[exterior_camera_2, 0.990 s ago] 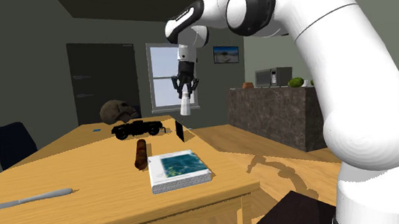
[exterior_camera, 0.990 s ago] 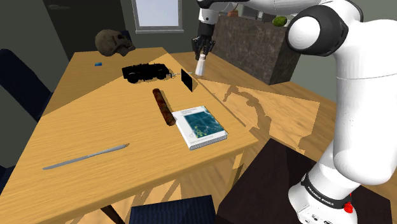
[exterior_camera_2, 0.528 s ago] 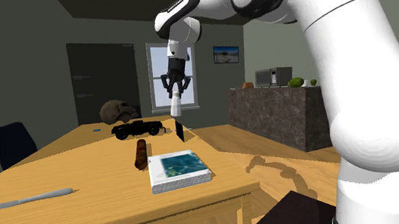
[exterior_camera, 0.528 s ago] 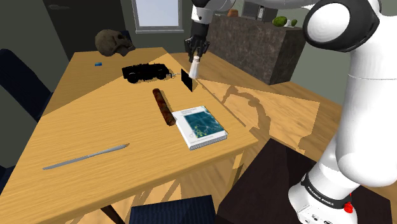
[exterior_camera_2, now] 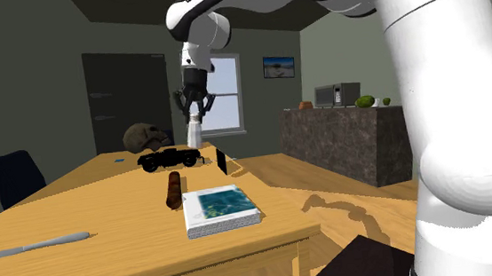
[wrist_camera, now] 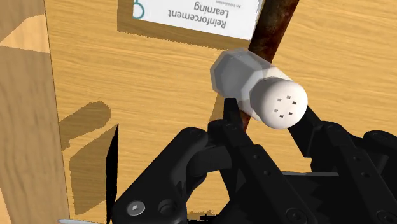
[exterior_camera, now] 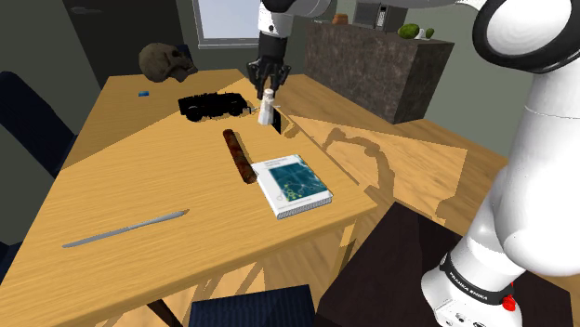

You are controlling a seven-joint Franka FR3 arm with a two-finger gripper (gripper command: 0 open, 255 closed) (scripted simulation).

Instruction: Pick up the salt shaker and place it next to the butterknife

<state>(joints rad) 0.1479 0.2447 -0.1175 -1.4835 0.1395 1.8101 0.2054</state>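
- Arm [exterior_camera: 534, 111]: running out of the shoulder view at the top edge, so its upper links are cut off. Its white bulk is covering the second exterior view's right.
- Tabletop [exterior_camera: 167, 176]: light wood. Its near edge is being cropped at the shoulder view's left.
- Book [exterior_camera: 293, 184]: lying flat near the tabletop's corner. In the wrist view it is cut off, with just a strip of cover lettering showing.
- Black toy car [exterior_camera: 212, 104]: sitting toward the far side. Its details are too dark to read.
- Brown rod [exterior_camera: 239, 155]: lying just beside the book. In the wrist view the shaker is hiding part of it.
- Butterknife [exterior_camera: 125, 228]: lying flat near the near edge. The second exterior view is cropping its handle end.
- Salt shaker [wrist_camera: 261, 89]: jaws are clamping it by the body and holding it off the tabletop above the far side, near the toy car and well apart from the butterknife. It is showing a pale grey faceted body and a white rounded cap with six small holes, and it is reading as a plain white cylinder from outside [exterior_camera: 267, 110] [exterior_camera_2: 194, 132].
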